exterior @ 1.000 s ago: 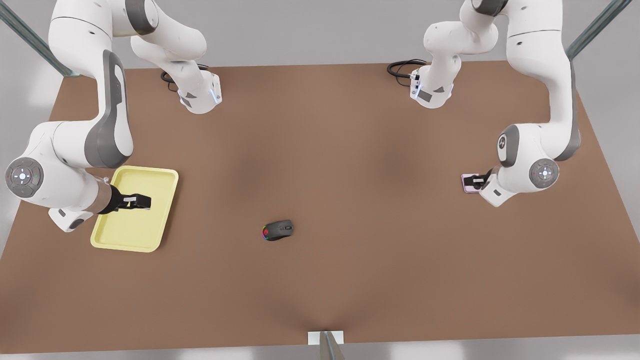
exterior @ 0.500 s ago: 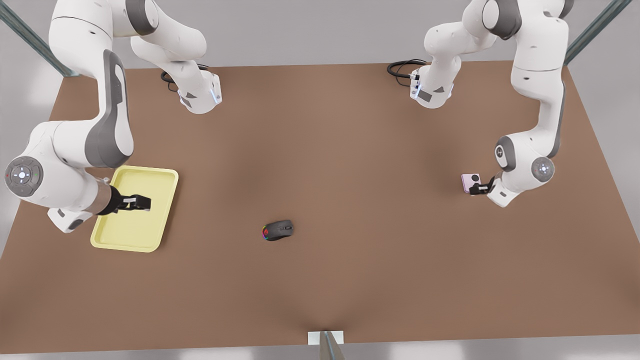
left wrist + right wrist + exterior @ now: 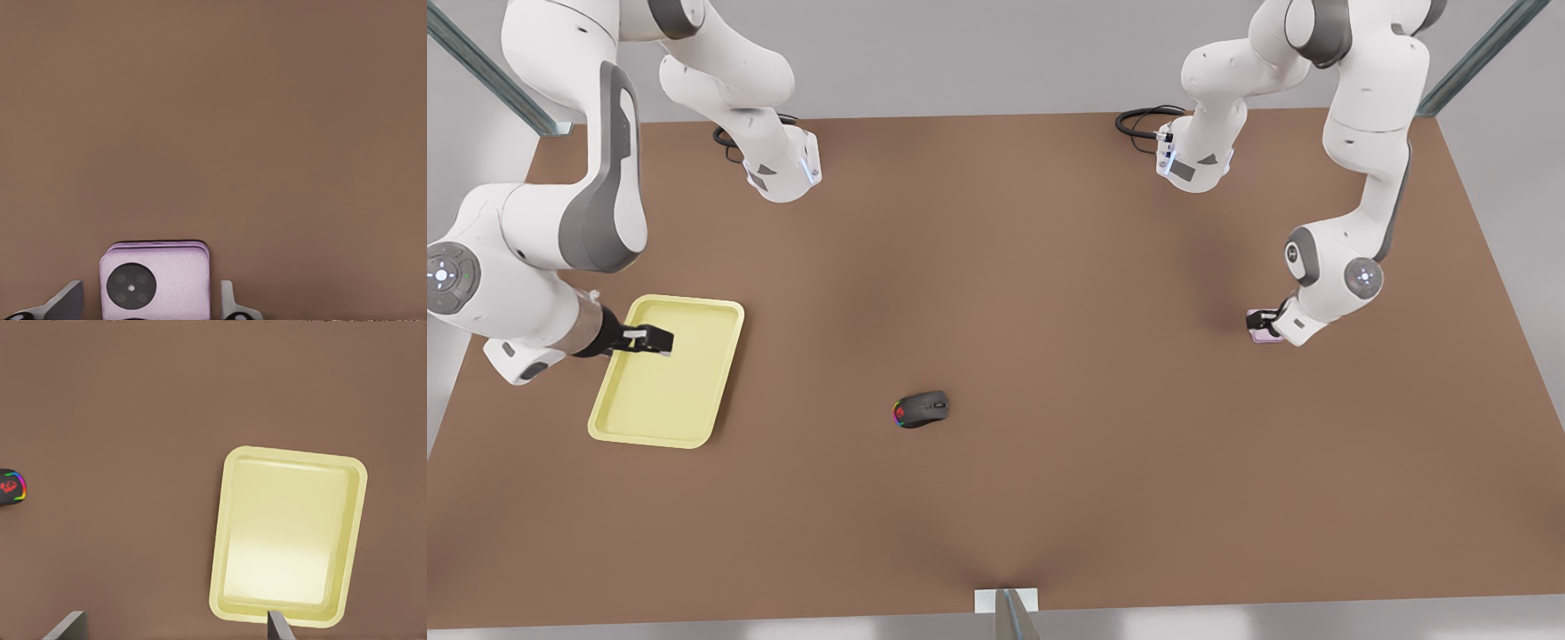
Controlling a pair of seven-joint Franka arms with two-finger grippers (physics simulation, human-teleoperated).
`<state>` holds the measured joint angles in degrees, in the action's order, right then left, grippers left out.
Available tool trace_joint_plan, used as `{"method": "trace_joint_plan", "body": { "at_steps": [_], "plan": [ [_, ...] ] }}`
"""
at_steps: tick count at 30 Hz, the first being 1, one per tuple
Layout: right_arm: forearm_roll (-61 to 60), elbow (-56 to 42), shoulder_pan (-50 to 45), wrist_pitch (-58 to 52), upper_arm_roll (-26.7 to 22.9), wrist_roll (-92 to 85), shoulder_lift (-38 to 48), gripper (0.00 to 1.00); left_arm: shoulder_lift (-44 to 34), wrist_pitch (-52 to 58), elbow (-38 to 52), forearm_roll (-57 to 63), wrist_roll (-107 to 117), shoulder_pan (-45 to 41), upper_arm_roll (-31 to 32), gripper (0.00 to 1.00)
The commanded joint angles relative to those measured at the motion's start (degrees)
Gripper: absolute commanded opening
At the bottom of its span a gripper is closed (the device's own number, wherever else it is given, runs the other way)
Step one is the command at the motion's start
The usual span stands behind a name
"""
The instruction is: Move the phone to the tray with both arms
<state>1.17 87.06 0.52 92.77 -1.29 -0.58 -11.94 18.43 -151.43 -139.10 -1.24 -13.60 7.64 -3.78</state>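
Front view: a brown table (image 3: pixel 996 498) is seen from above. The pale yellow tray (image 3: pixel 694 391) lies near the front view's left edge, and the right gripper (image 3: pixel 649 340) is held above its upper part, its fingers appearing close together here. At the front view's right, the left gripper (image 3: pixel 1272 322) is lowered onto the pink phone (image 3: pixel 1258 318), which lies flat on the table and is partly covered by the wrist. A black mouse (image 3: pixel 921 410) with rainbow lights is placed near the table's middle, well apart from both tray and phone. Black cables (image 3: pixel 1138 122) are coiled by the arm bases.

Left wrist view: the phone (image 3: pixel 155 280) is shown lying on the table between the two fingertips (image 3: pixel 67 301), one on each side with a small gap left to each, so the jaws are spread and no grip is made. One round black lens is seen on its pink face.

Right wrist view: the tray (image 3: pixel 288 537) is seen below, nothing in it, with the mouse (image 3: pixel 11 487) at the picture's edge. The fingertips (image 3: pixel 279 628) are set wide apart and nothing is held.
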Motion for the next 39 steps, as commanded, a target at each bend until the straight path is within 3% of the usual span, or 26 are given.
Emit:
{"method": "trace_joint_plan", "body": {
  "at_steps": [1, 9, 12, 14, 19, 21, 27, 33, 35, 39],
  "plan": [
    [-0.1, -0.2, -0.1, 0.9, 0.0, 2.4, 0.0, 1.00, 0.4, -2.2, 0.0, 0.1, -5.1, 0.0, -0.1, 1.00],
    [-0.1, -1.0, -0.2, 0.8, 0.0, 2.3, -0.4, 1.00, 1.3, -2.2, 0.0, 0.1, -5.0, 0.0, -0.1, 1.00],
    [-0.1, -1.1, -0.3, 0.8, 0.1, 2.4, -0.4, 1.00, 1.5, -2.1, 0.0, 0.1, -5.0, 0.0, -0.1, 0.91],
    [-0.1, -1.1, -0.3, 0.8, 0.1, 2.3, -0.5, 1.00, 1.6, -2.1, 0.0, 0.1, -5.0, 0.0, -0.1, 0.78],
    [-0.1, -1.3, -0.3, 0.8, 0.1, 2.2, -0.7, 1.00, 1.4, -1.6, 0.0, 0.1, -5.0, 0.0, -0.1, 0.80],
    [-0.1, -1.3, -0.3, 0.8, 0.1, 2.2, -0.8, 1.00, 1.2, -1.5, 0.0, 0.0, -4.9, 0.0, -0.1, 0.73],
    [-0.1, -1.3, -0.3, 0.8, 0.1, 2.1, -0.8, 1.00, -1.6, 2.5, 0.9, -0.3, -2.0, -0.8, 0.0, 0.73],
    [-0.1, -1.3, -0.3, 0.8, 0.1, 2.0, -0.8, 1.00, -1.5, 12.7, 14.0, -0.2, 21.4, -20.9, 0.5, 0.73],
    [-0.1, -1.3, -0.3, 0.8, 0.1, 2.0, -0.8, 1.00, 3.7, 13.0, 20.3, 0.0, 35.9, -30.5, 0.4, 0.73],
    [-0.1, -1.3, -0.3, 0.8, 0.1, 1.9, -0.8, 1.00, 14.3, 29.2, 42.9, 0.2, 56.0, -43.1, 0.4, 0.73]
  ]
}}
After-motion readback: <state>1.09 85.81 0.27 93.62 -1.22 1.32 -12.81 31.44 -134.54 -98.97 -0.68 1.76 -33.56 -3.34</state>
